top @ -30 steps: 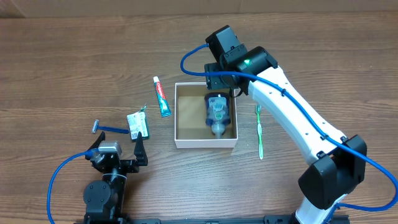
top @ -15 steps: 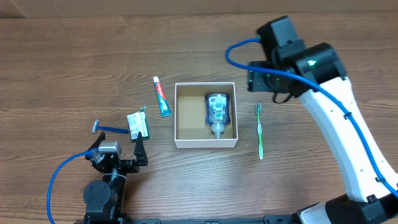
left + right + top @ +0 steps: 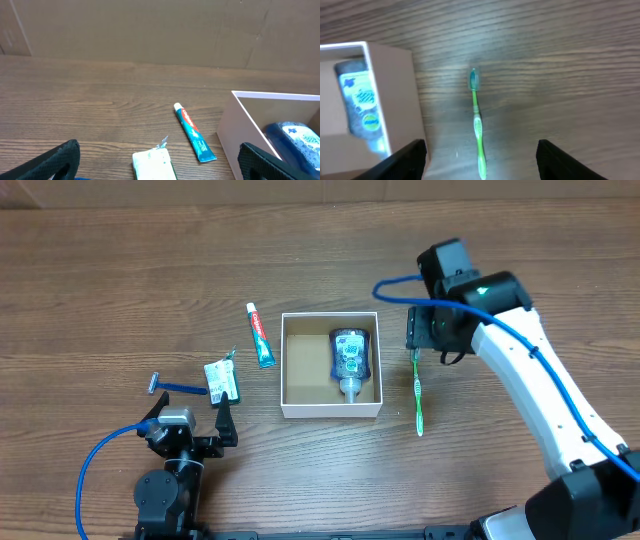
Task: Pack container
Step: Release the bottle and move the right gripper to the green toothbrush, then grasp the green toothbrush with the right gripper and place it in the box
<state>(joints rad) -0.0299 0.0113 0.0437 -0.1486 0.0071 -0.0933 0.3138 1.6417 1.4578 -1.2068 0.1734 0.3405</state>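
Note:
The container [image 3: 290, 410] is a white square box with a brown inside, at the table's middle. A blue bottle [image 3: 349, 361] lies in its right half; it also shows in the right wrist view [image 3: 362, 107]. A green toothbrush [image 3: 418, 392] lies on the table just right of the box, also in the right wrist view [image 3: 477, 125]. My right gripper [image 3: 418, 330] is open and empty above the toothbrush's head end; in the right wrist view [image 3: 481, 160] the brush lies between the fingers. My left gripper [image 3: 190, 423] is open and empty at the front left.
A toothpaste tube [image 3: 261, 335] lies left of the box, also in the left wrist view [image 3: 194, 132]. A green-and-white packet [image 3: 222, 380] and a blue razor [image 3: 175, 388] lie by the left gripper. The box's left half is bare.
My right gripper left the bottle in the box, rose and swung right, and has now come down over the toothbrush's head end. The left arm has not moved.

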